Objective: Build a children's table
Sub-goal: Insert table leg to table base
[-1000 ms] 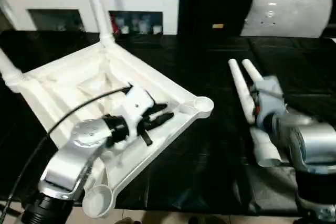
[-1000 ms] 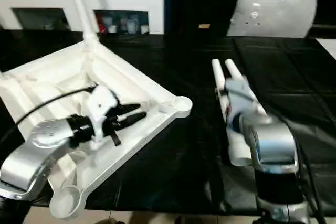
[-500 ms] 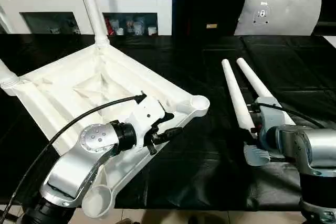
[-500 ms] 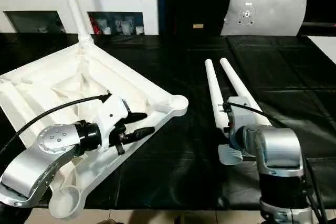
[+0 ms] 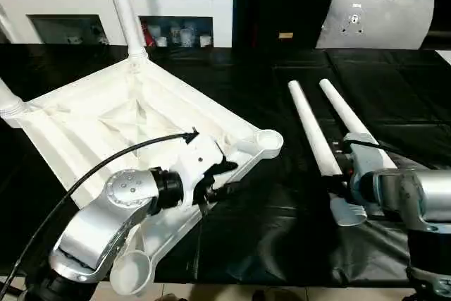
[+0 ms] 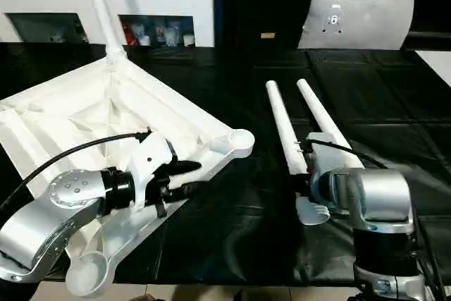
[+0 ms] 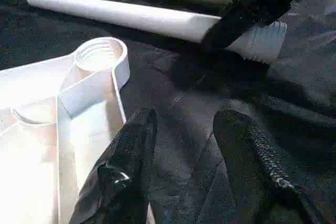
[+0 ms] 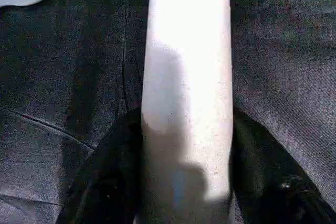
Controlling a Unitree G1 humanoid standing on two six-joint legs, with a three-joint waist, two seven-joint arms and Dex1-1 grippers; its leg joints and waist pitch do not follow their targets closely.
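Starting nearest me, I see my left gripper (image 7: 184, 145) with jaws apart, holding nothing, over the tabletop's (image 5: 106, 114) near edge; the tabletop lies upside down on the black desk (image 5: 282, 230). My right gripper (image 8: 184, 150) is clamped on a loose leg (image 5: 315, 139), a second leg (image 5: 345, 111) beside it. I'd lift cleanly, then align its threaded end squarely over the empty corner socket (image 5: 270, 140). Farther back, two fitted legs (image 5: 125, 8) stand upright.
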